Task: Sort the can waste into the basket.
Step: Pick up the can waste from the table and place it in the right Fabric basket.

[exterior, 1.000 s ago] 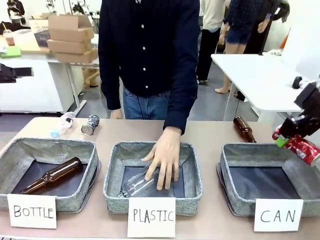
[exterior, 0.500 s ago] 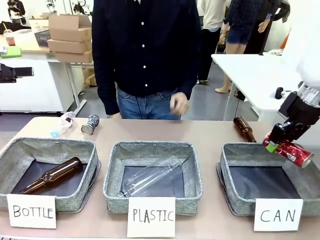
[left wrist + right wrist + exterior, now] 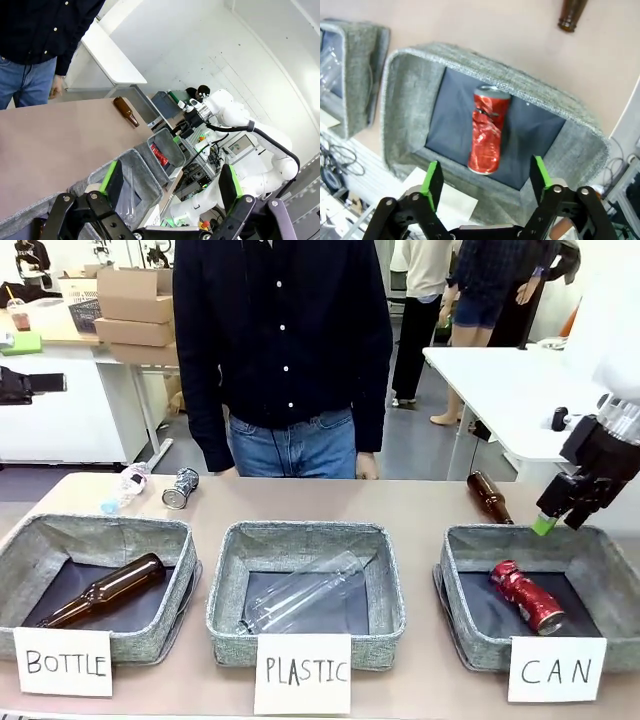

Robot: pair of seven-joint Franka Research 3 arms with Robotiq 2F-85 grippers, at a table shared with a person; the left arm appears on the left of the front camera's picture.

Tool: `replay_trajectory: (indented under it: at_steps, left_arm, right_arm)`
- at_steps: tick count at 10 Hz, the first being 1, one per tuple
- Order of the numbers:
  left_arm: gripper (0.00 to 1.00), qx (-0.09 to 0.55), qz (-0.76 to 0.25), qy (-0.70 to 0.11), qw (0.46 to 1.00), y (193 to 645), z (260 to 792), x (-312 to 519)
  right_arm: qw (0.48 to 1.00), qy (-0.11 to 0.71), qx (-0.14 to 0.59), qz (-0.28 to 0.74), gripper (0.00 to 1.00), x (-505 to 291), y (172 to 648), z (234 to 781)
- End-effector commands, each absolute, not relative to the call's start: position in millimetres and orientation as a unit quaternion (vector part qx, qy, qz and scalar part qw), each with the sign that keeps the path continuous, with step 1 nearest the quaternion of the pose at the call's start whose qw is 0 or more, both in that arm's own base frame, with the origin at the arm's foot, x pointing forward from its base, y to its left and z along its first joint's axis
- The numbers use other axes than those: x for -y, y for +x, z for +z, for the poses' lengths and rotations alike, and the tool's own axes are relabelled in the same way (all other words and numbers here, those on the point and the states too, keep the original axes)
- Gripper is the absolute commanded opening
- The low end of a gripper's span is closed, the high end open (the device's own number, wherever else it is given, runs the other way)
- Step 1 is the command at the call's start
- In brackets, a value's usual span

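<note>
Right gripper (image 3: 561, 520): fingers spread apart with nothing between them, hanging just above the far edge of the CAN basket (image 3: 447, 575).
Red can (image 3: 526, 597): directly beneath the gripper, lying on its side on the basket's dark lining. This half of the sorting looks done.
Risk at the basket: the rim sits close under the fingertips. If the gripper moves sideways before rising, it could catch the soft wall and drag or tip the basket.
Brown glass bottle (image 3: 489, 497): on the table just beyond the basket, near the gripper. It is not can waste. A low swing across the table could set it rolling, or it could be picked up by mistake.
Second can (image 3: 181, 489): dark with a silver end, on its side, well away from the right gripper across the table and behind the BOTTLE basket (image 3: 20, 550). It is not yet sorted.
Risk at that can: a crumpled plastic bottle (image 3: 125, 488) lies just beside it, so a loose approach may nudge either one. A dented round can may roll or slip from the pads.
Left gripper (image 3: 170, 172): fingers apart and empty, raised off the table, well away from the right gripper.
</note>
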State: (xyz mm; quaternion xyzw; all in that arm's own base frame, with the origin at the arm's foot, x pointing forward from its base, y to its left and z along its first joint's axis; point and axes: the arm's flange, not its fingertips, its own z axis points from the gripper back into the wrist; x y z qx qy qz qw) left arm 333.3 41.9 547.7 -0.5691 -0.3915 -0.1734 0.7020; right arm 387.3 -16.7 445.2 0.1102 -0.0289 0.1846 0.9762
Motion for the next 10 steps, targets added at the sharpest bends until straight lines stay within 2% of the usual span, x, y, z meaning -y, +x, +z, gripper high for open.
replay_trajectory:
  at_steps: [1, 5, 6, 8, 10]
  left_arm:
    - [1.00, 0.402, -0.180, -0.572, 0.692, 333.6, 548.1, -40.1]
    - [1.00, 0.402, -0.180, -0.572, 0.692, 333.6, 548.1, -40.1]
    - [1.00, 0.402, -0.180, -0.572, 0.692, 333.6, 548.1, -40.1]
    - [1.00, 0.402, -0.180, -0.572, 0.692, 333.6, 548.1, -40.1]
    - [1.00, 0.402, -0.180, -0.572, 0.692, 333.6, 548.1, -40.1]
  right_arm:
    - [0.974, 0.119, 0.020, 0.190, 1.00, 24.1, 393.8, 448.4]
    - [0.970, 0.154, 0.024, 0.184, 1.00, 22.6, 395.1, 453.1]
    - [0.944, 0.263, 0.032, 0.195, 1.00, 23.8, 395.0, 465.2]
    - [0.854, 0.504, 0.060, 0.115, 1.00, 27.9, 398.1, 495.0]
    - [0.706, 0.707, 0.035, 0.016, 1.00, 51.9, 402.5, 509.4]
